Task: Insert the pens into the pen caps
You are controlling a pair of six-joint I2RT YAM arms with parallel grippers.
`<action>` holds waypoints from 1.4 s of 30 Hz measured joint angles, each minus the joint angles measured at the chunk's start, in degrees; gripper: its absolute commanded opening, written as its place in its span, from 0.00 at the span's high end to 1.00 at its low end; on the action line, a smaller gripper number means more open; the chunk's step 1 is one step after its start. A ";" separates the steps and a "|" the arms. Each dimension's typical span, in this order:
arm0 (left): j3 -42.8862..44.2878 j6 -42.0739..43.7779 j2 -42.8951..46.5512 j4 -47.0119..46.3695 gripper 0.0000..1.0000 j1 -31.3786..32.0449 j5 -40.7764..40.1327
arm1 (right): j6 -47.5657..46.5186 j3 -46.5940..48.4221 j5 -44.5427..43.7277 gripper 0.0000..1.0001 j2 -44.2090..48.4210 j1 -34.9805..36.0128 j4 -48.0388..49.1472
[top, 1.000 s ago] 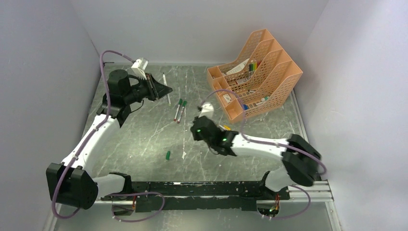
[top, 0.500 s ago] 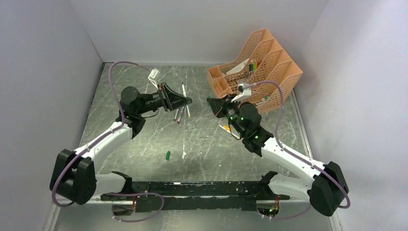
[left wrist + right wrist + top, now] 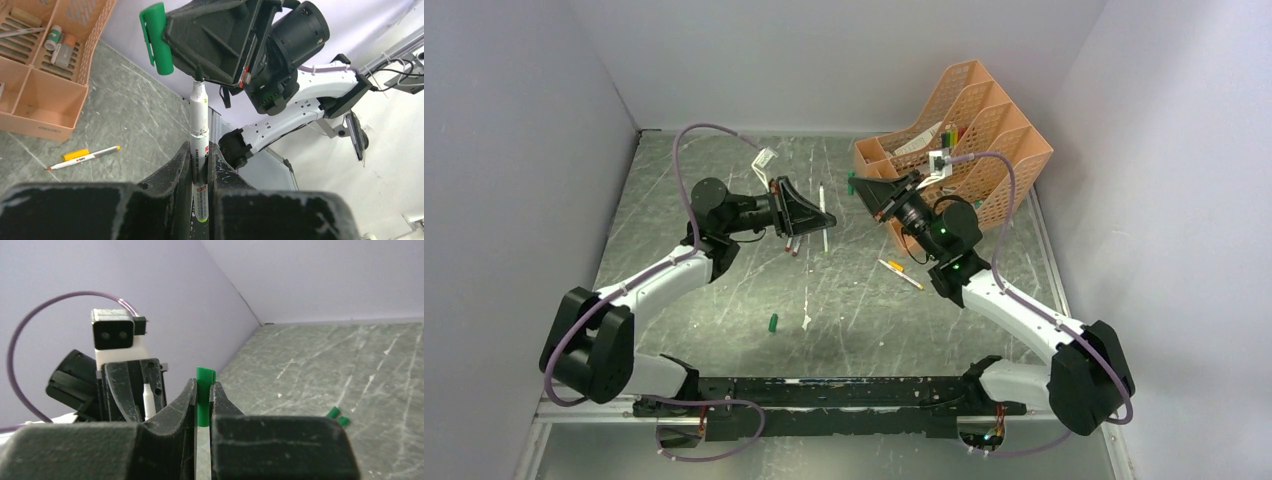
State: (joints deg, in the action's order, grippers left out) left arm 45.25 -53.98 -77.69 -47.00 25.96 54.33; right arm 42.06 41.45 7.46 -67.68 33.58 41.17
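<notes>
Holding a white pen (image 3: 198,112) clenched in my left gripper (image 3: 199,151), I see the right gripper (image 3: 204,390) pinching a green cap (image 3: 205,376) (pen tip just beside it, not inserted).

"That table (image 3: 854,320), is it stone?"

"Looks like a marbled grey sheet, scuffed and faintly shiny."

"And the pen cap (image 3: 156,37)?"

"Glossy, smooth green plastic. The pen (image 3: 199,115) is white plastic with a satin look. The fingers (image 3: 170,175) are matt black. The orange rack (image 3: 984,140) is perforated plastic."
</notes>
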 measured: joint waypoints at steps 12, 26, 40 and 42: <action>4.11 -0.70 -5.70 -0.85 0.93 0.57 3.13 | 3.58 5.66 5.75 1.00 -2.86 -2.47 5.88; 8.46 0.90 -7.76 1.90 0.93 0.59 5.51 | 4.22 7.85 8.61 1.00 -7.82 -2.69 6.99; 9.20 4.04 -7.76 8.59 0.93 1.62 5.92 | 4.00 8.33 8.70 1.00 -7.82 -2.69 6.97; 9.55 4.11 -7.76 8.74 0.93 1.64 5.97 | 4.02 8.33 8.70 1.00 -7.82 -2.69 6.97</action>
State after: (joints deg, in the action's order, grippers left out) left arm 54.81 -49.87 -85.45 -38.26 27.59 60.29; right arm 46.09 49.78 16.16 -75.50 30.89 48.14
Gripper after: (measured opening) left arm 0.196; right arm 0.045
